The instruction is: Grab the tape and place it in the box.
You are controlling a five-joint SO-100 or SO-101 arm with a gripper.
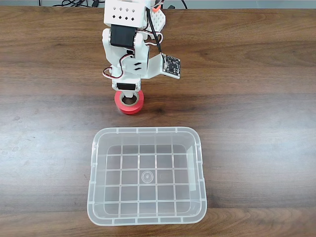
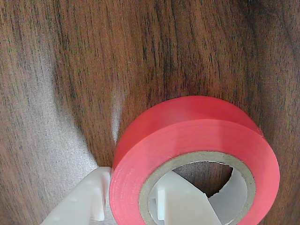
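In the fixed view, the white arm reached down over the red-orange tape roll, which lay flat on the wooden counter, just beyond the far rim of the clear plastic box. The gripper sat at the roll's core.

In the wrist view, one white finger stood inside the grey-beige core and another outside the tape roll, the jaws straddling its wall; whether they pressed it, I could not tell.

Dark brown wooden table with visible grain, soft light glare on it, black cables lay behind it
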